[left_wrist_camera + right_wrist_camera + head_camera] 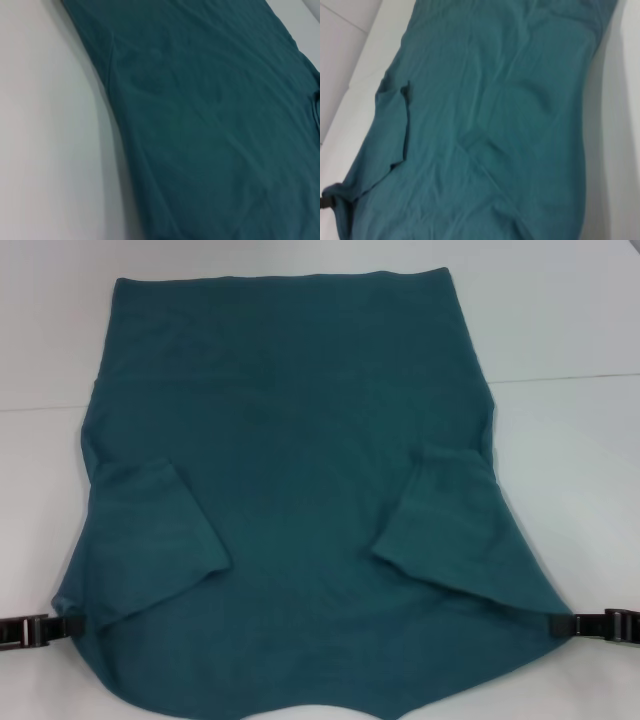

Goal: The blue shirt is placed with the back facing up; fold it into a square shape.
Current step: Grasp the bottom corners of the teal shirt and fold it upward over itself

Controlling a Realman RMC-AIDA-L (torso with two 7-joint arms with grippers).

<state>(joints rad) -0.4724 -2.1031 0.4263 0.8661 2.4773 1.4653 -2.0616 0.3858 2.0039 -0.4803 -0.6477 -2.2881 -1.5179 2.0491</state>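
1. The blue shirt (300, 490) lies plain side up across the middle of the white tabletop (570, 320), long axis running from 12 to 6 o'clock, straight far edge at 12.
2. Both sleeves are folded inward onto the body, at about 8 and 4 o'clock.
3. The left gripper (62, 628) is clenched on the near left corner at 8 o'clock; the right gripper (560, 623) is clenched on the near right corner at 4 o'clock.
4. Only the head view shows both grippers.
5. The left wrist view shows the shirt's side edge against bare tabletop; the right wrist view shows a folded sleeve and creases.
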